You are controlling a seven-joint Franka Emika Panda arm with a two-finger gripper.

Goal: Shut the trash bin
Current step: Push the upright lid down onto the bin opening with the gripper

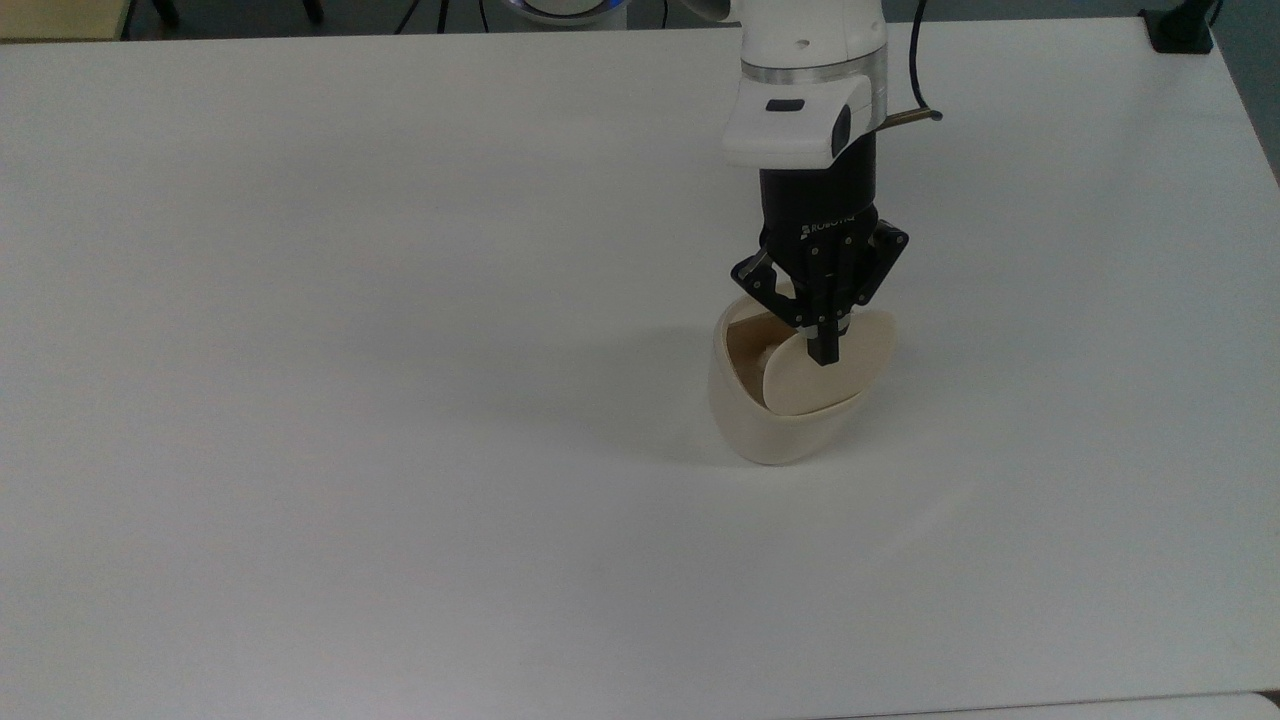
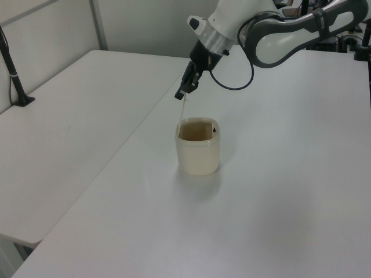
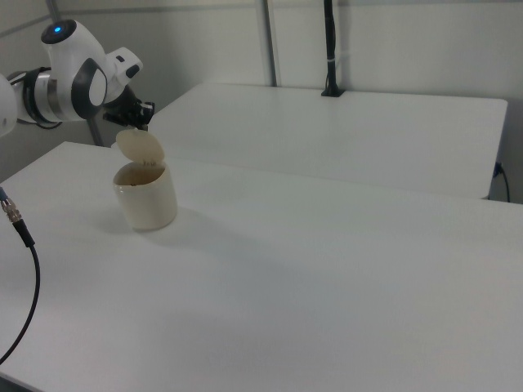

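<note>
Lid (image 1: 830, 365) of trash bin (image 1: 775, 420) stands raised on tabletop (image 1: 400, 300); my end effector (image 1: 824, 350) sits at its top edge, fingers pinched together, gripping nothing.

One word can be read: "ROBOTIQ", in small white capitals on the black body of the gripper (image 1: 823, 345), seen in the top view just below the arm's white wrist housing. It runs slightly slanted across the face. The trash bin (image 1: 775, 420) and the desk (image 1: 400, 400) carry no readable marks.
</note>
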